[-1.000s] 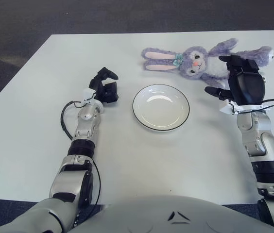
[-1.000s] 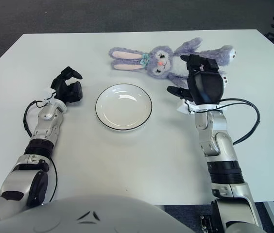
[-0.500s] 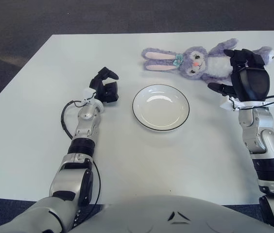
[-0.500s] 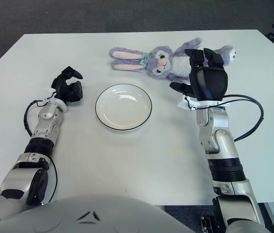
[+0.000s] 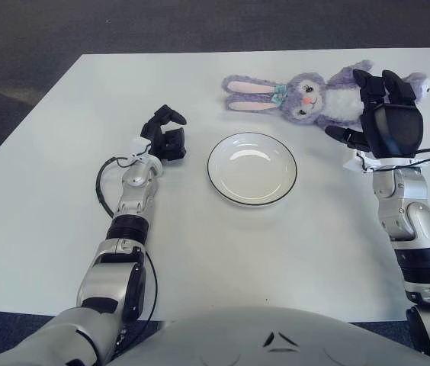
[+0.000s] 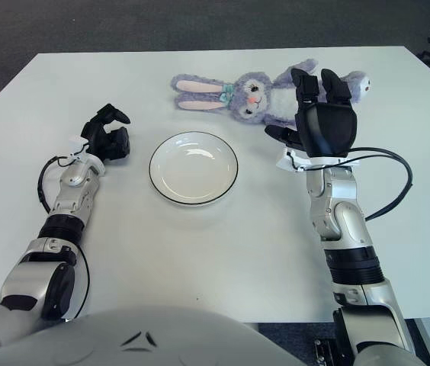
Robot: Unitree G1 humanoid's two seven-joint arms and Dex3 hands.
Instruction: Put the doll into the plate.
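Risk is a weak pinch: the right hand (image 5: 386, 114), fingers spread and holding nothing, shows over the doll (image 5: 318, 95) body, and soft plush may slip or drag. The doll is a purple rabbit with long ears, lying just beyond the hand; the plate (image 5: 251, 168) is to its left. The left hand (image 5: 165, 137) shows beside the plate.
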